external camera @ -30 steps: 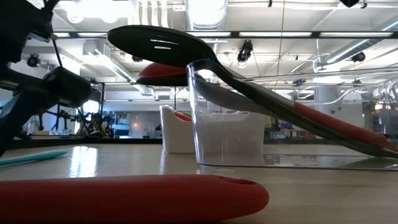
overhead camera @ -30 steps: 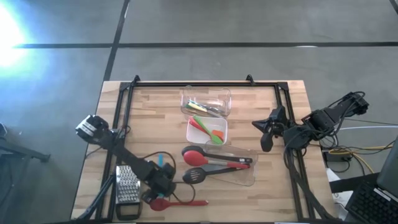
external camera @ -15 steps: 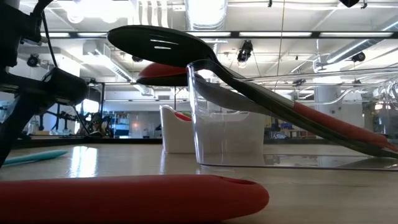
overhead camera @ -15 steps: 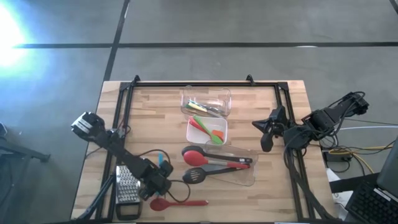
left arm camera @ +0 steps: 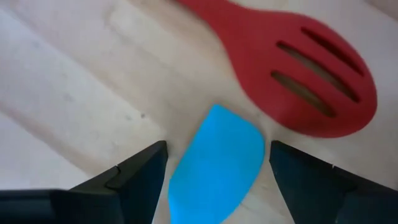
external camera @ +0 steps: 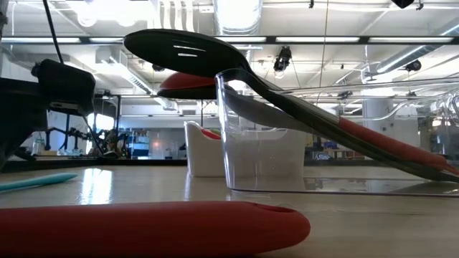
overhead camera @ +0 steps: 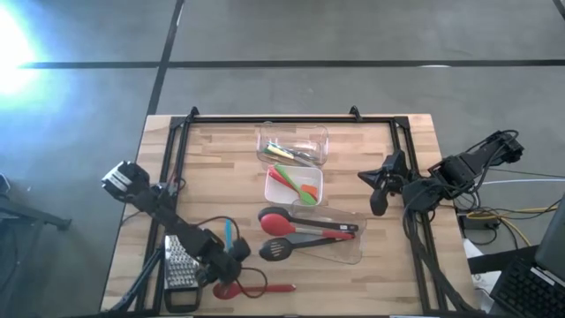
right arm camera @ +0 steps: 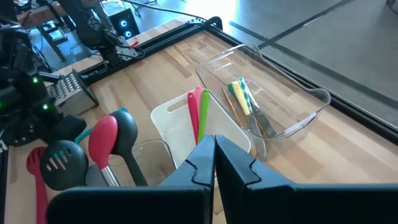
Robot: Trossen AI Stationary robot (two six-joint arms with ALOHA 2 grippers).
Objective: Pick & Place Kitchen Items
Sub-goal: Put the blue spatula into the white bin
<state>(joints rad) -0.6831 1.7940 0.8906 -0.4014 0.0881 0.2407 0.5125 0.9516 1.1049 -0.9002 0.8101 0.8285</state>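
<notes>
Wooden desk (overhead camera: 212,190) under the overhead camera, with most of the sorting looking done already. Small green and wood-handled tools are sitting in the far clear tub (overhead camera: 292,146), green and orange ones in the white middle tub (overhead camera: 294,185), and the big red spoon (overhead camera: 275,220), black ladle and grey utensil are laid across the near tub (overhead camera: 328,235).

Still loose on the desk: a teal spatula (left arm camera: 214,165), a red slotted spoon (left arm camera: 298,78) right beside it, and a black slotted spoon (overhead camera: 275,251) just off the near tub. A steel grater (overhead camera: 180,263) is parked at the near left.

Left hand (left arm camera: 217,171) is spread wide, straddling the teal blade, nothing gripped yet. Right hand (right arm camera: 214,155) is clenched empty, parked near the desk's right edge. Roughly two-thirds done, it'd be guessed.
</notes>
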